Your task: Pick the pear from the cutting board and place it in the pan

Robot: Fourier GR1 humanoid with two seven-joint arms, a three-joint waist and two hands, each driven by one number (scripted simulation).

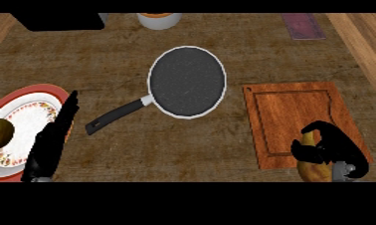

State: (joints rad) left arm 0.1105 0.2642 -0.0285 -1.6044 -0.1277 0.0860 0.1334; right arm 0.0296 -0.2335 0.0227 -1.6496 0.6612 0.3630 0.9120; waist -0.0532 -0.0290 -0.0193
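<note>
In the head view, the right hand [332, 150] curls its fingers round the pear [312, 165] over the near corner of the cutting board [290, 117]. The pan [187, 81] lies well to that hand's left and farther out. The left hand [50, 144] rests with straight fingers beside a patterned plate [29, 107].

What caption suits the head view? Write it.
Right hand curled round the pear at the cutting board; pan waits.
</note>
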